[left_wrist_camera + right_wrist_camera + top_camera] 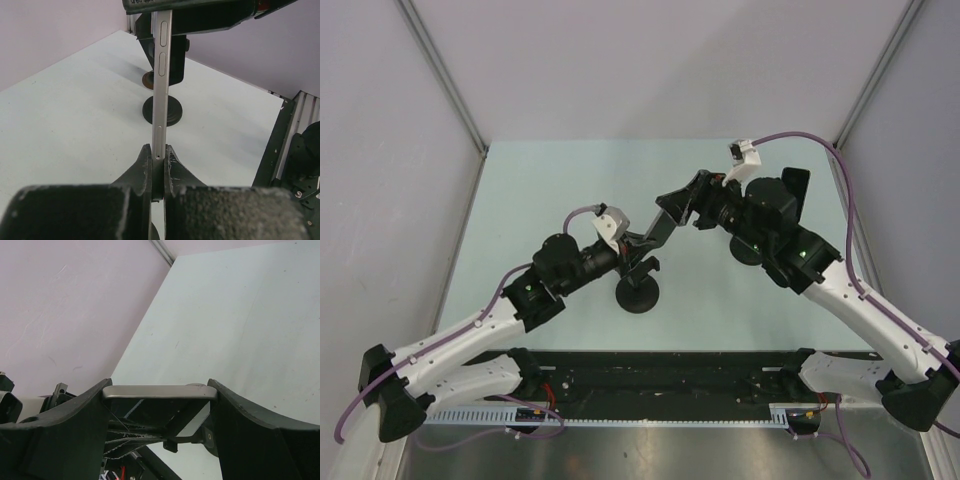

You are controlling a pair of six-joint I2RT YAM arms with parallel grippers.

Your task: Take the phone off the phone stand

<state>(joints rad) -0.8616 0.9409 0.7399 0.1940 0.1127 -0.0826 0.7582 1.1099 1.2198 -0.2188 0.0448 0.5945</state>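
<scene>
The left gripper (157, 153) is clamped on the near end of the phone (162, 75). Its fingers press the front and back faces, so the silver edge with its buttons stands up between them. The phone is held in the air over the middle of the counter (550, 190), slanting from just beyond the round base of the phone stand (637, 294) toward the far right. It is free of the cradle. The right gripper (160, 391) is closed across the phone's width at its far end.

I judge that the handover of the phone from the right gripper to the left is the step in hand. The next move calls for the right gripper to open and leave the phone to the left gripper alone. Bare counter lies to the far left and far right. The left wall (380, 150), the right wall (920, 130) and the black rail (660, 385) at the near edge bound the move.
</scene>
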